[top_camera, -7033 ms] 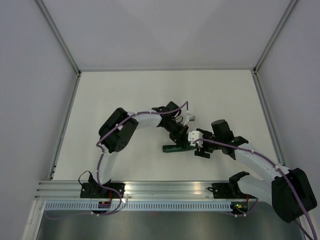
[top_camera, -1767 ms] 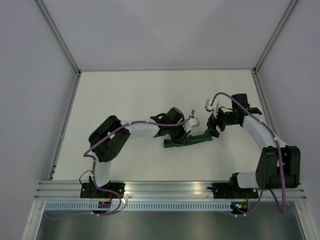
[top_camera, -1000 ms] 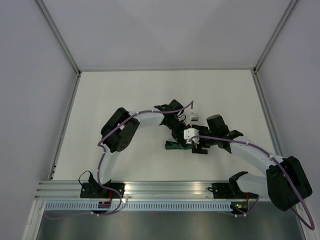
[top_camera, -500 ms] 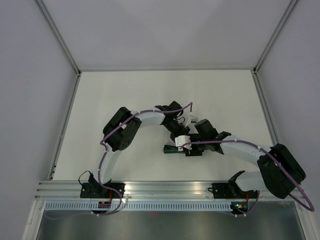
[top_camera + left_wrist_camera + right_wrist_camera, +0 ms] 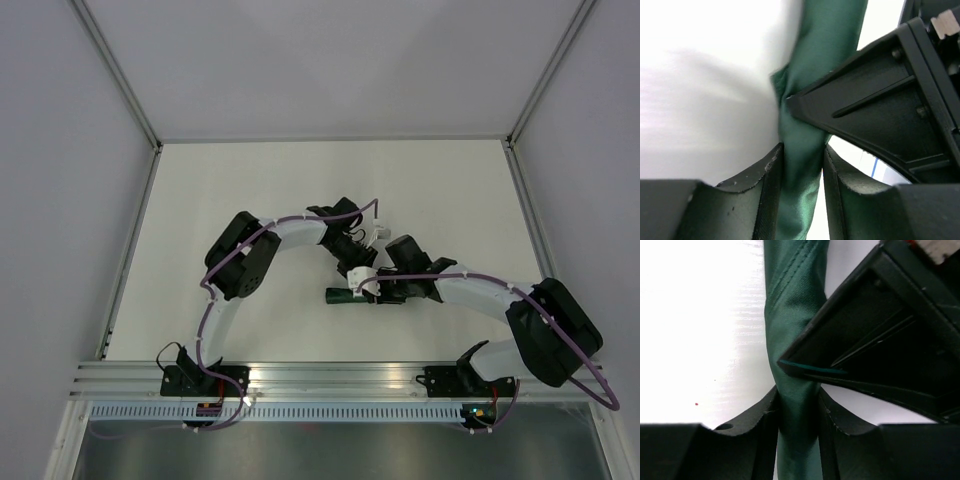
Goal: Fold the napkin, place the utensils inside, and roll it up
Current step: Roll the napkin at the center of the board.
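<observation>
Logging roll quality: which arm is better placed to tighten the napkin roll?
Right, narrowly. Both clamp the napkin, but it runs straight through the right gripper and bunches beside the left gripper.

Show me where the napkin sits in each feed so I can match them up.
Top external: the napkin is a narrow dark green bundle at mid-table, poking out left of the meeting grippers.
Left wrist: the napkin runs top to bottom, pinched by the left gripper.
Right wrist: the napkin runs top to bottom, pinched by the right gripper.
Shared landmark: the opposite gripper's black body crossing the napkin from the right.
</observation>
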{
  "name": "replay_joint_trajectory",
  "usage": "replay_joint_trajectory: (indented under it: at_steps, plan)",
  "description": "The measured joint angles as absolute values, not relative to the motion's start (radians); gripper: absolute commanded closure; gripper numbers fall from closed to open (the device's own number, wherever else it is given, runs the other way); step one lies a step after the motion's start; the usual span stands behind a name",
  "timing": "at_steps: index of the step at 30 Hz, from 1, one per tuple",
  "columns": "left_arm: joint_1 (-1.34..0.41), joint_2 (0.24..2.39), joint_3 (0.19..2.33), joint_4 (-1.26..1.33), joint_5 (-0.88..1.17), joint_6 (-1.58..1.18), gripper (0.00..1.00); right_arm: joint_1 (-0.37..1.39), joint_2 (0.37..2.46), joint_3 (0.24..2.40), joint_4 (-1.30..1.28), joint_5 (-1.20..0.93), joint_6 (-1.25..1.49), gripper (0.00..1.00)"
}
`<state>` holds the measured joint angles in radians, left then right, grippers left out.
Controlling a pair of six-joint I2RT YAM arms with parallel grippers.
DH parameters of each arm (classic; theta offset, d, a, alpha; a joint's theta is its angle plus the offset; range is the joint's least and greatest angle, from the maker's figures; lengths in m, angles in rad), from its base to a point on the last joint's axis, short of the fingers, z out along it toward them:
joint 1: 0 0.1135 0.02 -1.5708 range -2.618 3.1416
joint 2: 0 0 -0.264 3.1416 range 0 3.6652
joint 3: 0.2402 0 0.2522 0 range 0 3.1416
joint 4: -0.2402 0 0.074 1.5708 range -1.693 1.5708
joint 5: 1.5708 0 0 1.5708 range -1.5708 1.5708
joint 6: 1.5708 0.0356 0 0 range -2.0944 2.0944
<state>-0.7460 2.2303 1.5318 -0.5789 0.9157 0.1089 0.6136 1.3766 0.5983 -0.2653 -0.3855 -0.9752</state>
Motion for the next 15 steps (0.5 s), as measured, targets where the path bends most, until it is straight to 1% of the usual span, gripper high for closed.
replay_joint_trajectory:
  at_steps: [8, 15]
  plan:
    - [-0.674, 2.215, 1.533, -0.562, 0.888, 0.043, 0.57, 0.613, 1.443, 0.657, -0.270, -0.383, -0.922, 0.62]
    - [-0.583, 2.149, 1.532, -0.513, 0.820, -0.020, 0.58, 0.613, 1.518, 0.729, -0.293, -0.388, -0.844, 0.62]
